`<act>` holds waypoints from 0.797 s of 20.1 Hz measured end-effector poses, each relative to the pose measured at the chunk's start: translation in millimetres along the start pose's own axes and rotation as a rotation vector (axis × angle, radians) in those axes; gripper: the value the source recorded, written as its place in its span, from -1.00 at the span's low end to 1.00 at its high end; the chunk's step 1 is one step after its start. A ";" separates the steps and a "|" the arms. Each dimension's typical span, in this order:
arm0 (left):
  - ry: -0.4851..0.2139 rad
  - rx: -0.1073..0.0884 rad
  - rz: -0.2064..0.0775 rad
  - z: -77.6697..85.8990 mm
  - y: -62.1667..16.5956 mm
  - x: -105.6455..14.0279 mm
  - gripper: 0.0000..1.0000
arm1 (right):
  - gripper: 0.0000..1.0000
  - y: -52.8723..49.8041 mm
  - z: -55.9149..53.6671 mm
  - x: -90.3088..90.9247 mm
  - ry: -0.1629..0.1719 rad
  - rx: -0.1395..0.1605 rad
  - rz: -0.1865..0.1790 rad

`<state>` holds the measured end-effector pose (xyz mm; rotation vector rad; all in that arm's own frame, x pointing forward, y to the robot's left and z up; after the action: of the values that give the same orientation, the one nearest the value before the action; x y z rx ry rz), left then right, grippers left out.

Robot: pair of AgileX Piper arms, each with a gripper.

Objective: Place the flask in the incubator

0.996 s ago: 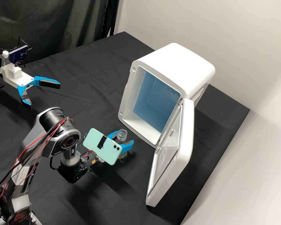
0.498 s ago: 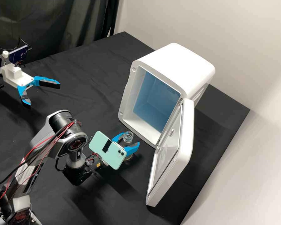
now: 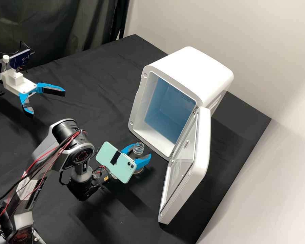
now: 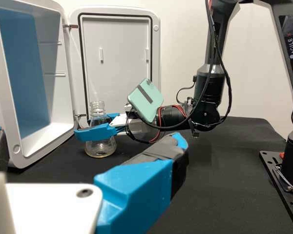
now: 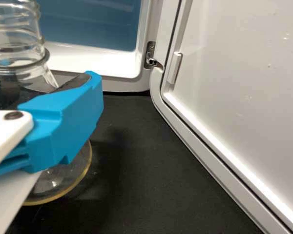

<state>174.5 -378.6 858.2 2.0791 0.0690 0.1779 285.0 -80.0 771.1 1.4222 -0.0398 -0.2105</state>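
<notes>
The right arm [image 3: 62, 145] is cast in dark grey, its rounded joints strung with red and black cables [image 3: 40, 161], a mint-green phone [image 3: 116, 162] fixed on. The left gripper [image 3: 45, 101] and right gripper [image 3: 138, 153] are built white, with bright blue fingers [image 3: 42, 86]

We see a laboratory: a black bench [image 3: 101, 81] set against a bare white wall [image 3: 261, 37] and dark curtain [image 3: 40, 27], a small white incubator [image 3: 193, 67] with its door open, a glass conical flask [image 4: 101, 147], and a cabled robot arm [image 3: 62, 149].

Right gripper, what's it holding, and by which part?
The right gripper holds the glass flask by the base of its neck, just above the cone.
</notes>
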 end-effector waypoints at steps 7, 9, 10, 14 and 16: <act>0.000 0.000 0.000 0.0 0.0 0.0 1.00 | -1.00 -1.9 -19.2 -12.0 0.026 -0.016 -0.049; 0.000 0.000 0.000 0.0 0.0 0.0 1.00 | -1.00 -1.5 -20.9 -13.7 0.024 -0.017 -0.058; 0.000 0.000 0.000 0.0 0.0 0.0 1.00 | -1.00 -2.4 -21.8 -14.1 0.026 -0.013 -0.062; 0.000 0.000 0.000 0.0 0.0 0.0 1.00 | -1.00 -2.3 -25.7 -15.9 0.033 -0.018 -0.070; 0.000 0.000 0.000 0.0 0.0 0.0 1.00 | -1.00 -1.8 -27.2 -16.1 0.040 -0.020 -0.069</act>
<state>174.5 -378.6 858.2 2.0791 0.0690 0.1779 273.2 -51.0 766.8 1.4089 0.0439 -0.2389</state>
